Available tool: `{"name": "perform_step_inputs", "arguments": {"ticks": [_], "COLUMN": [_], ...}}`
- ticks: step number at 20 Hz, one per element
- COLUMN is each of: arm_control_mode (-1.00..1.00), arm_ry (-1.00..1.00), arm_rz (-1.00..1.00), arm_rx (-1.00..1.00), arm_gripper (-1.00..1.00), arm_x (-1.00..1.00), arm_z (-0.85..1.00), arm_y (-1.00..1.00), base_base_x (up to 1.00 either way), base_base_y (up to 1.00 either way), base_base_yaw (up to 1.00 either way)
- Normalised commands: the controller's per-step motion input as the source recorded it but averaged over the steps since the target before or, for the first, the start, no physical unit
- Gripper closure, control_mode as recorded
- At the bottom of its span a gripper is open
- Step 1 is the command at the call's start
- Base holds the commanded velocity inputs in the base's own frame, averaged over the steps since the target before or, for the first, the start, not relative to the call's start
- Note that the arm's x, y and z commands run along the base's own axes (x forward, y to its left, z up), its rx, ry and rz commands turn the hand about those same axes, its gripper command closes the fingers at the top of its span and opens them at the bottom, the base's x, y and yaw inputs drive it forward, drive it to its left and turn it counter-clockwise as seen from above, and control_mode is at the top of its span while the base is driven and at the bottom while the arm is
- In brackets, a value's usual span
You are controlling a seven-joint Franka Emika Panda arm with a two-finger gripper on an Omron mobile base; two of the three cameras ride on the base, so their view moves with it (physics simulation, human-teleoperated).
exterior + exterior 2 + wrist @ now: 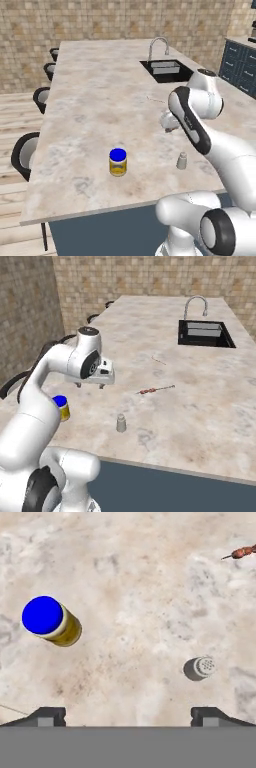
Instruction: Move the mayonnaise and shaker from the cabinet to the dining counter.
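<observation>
The mayonnaise [118, 162] [62, 407] [50, 620], a blue-lidded jar, stands upright on the dining counter [90, 100] [200, 391] [140, 572] near its front edge. The small grey shaker [181, 160] [121, 423] [200, 668] stands upright on the same top, a short way to the right of the jar. My gripper [169, 124] [90, 385] [128, 714] hangs above the counter between and behind them, pointing down. It is open with nothing between its fingertips [47, 714]. The cabinet is out of view.
A thin brown skewer [156, 389] [242, 551] lies on the counter beyond the shaker. The inset sink [167, 70] [205, 333] with a curved faucet [159, 46] sits far right. Dark stools [25, 155] line the left side. Blue-grey drawers [240, 65] stand at far right.
</observation>
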Motion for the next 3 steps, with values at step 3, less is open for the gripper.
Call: {"name": "perform_step_inputs", "arguments": {"ticks": [3], "arm_control_mode": [-1.0], "arm_ry": [0.0], "arm_rz": [-0.22], "arm_rx": [-0.03], "arm_gripper": [-1.0], "arm_x": [-0.22], "arm_z": [0.05], "arm_y": [0.0], "base_base_x": [0.0], "base_base_y": [0.0], "base_base_yaw": [0.0]}}
